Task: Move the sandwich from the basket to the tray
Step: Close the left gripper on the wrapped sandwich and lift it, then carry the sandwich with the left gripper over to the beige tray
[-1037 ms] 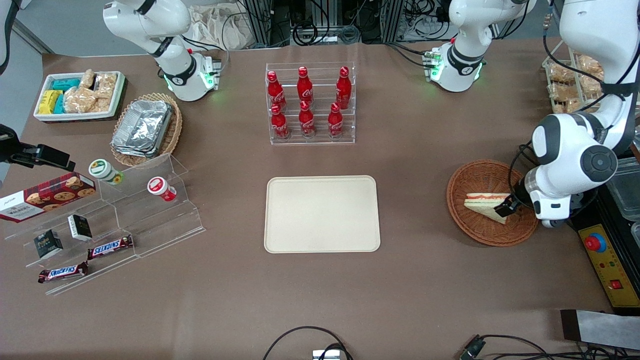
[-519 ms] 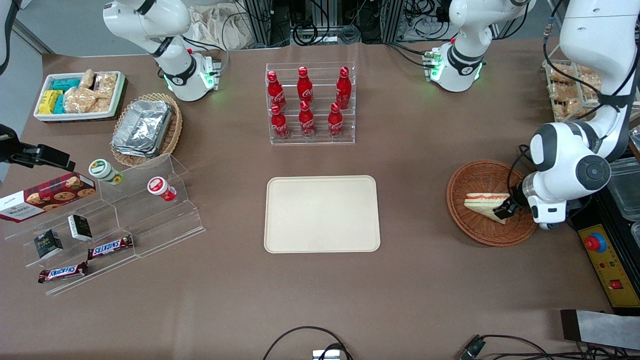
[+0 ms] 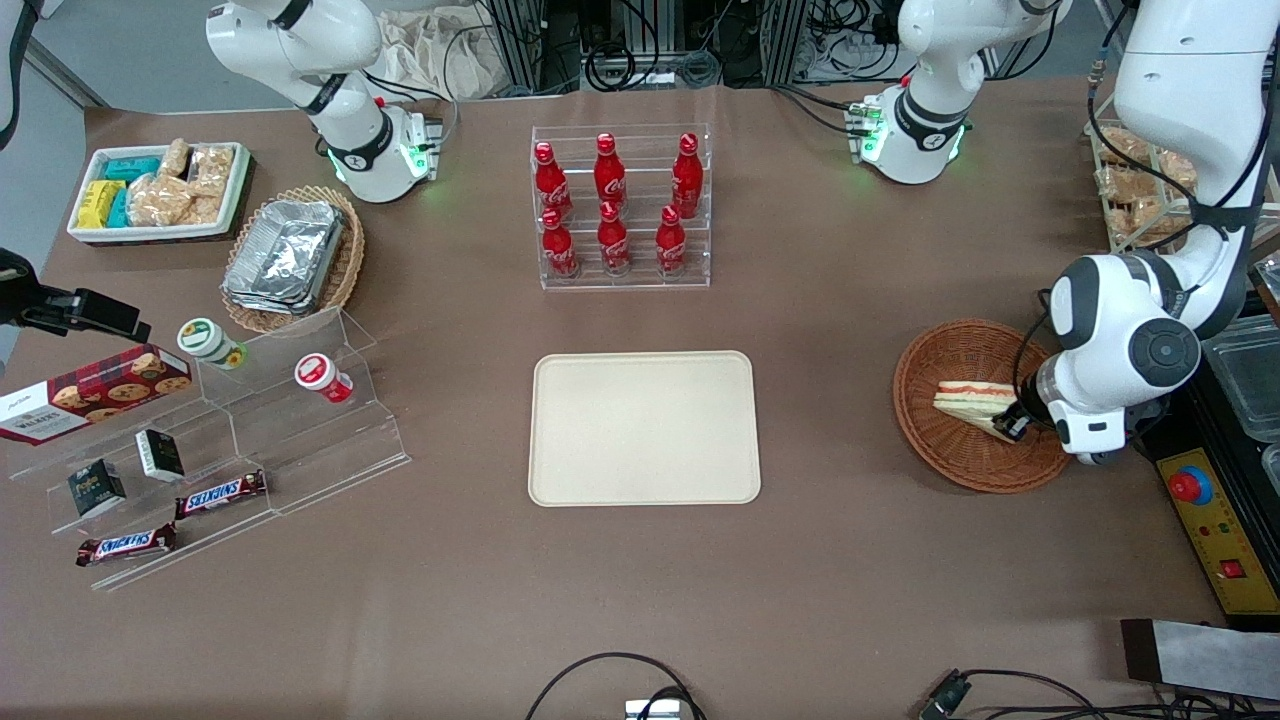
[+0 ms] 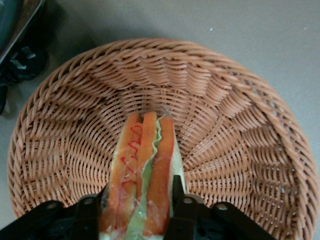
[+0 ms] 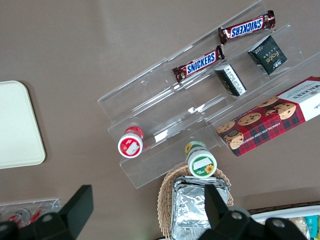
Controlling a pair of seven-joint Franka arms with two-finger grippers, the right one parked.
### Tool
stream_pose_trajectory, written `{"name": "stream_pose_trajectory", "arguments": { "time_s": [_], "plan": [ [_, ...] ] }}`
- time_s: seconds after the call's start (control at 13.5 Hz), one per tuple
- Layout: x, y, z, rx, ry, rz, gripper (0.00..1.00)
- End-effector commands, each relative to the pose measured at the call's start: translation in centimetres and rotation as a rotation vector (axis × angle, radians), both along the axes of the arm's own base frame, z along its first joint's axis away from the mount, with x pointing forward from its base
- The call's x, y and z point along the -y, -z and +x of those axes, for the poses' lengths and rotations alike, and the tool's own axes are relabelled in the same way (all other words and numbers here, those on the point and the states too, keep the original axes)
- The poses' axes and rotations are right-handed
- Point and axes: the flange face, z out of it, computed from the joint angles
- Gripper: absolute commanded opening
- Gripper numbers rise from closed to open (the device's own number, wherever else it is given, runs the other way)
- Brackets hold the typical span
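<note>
The sandwich (image 3: 972,402) is a white wedge with red and green layers, inside the round reddish-brown basket (image 3: 945,450) at the working arm's end of the table. My gripper (image 3: 1012,420) is down in the basket, shut on the sandwich's wide end. In the left wrist view a black finger (image 4: 179,196) presses each bread face of the sandwich (image 4: 145,170), whose tip points at the basket's woven wall (image 4: 235,130). The cream tray (image 3: 644,427) lies flat at the table's middle, bare.
A clear rack of red cola bottles (image 3: 620,205) stands farther from the front camera than the tray. A control box with a red button (image 3: 1205,515) sits beside the basket. Acrylic steps with snacks (image 3: 200,450), a foil-container basket (image 3: 292,256) and a snack bin (image 3: 160,190) lie toward the parked arm's end.
The gripper's fingers have come together on the sandwich's wide end. The sandwich has tipped up a little and shifted slightly toward the arm.
</note>
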Motion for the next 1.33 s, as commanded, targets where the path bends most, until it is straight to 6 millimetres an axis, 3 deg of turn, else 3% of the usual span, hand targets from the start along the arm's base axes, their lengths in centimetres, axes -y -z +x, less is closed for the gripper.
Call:
{"name": "stream_pose_trajectory", "arguments": {
  "time_s": [0.0,0.15,0.37,0.59,0.74,0.81,1.04,1.19,1.26],
  "plan": [
    [-0.1,-2.4,1.6,0.015,-0.002,0.023,0.00],
    [0.5,-5.6,3.3,-0.018,0.006,0.032,0.00],
    [4.3,-11.8,5.6,-0.037,0.058,0.020,0.00],
    [12.4,-18.3,6.4,-0.030,0.205,-0.030,0.00],
    [17.3,-20.3,6.5,-0.012,0.433,-0.093,0.00],
    [19.9,-20.0,6.4,-0.008,0.547,-0.130,0.00],
    [32.2,-16.2,5.3,-0.021,0.732,-0.215,0.00],
    [36.4,-11.8,5.7,-0.060,0.764,-0.256,0.00],
    [38.8,-9.5,5.0,-0.089,0.795,-0.269,0.00]
  ]
}}
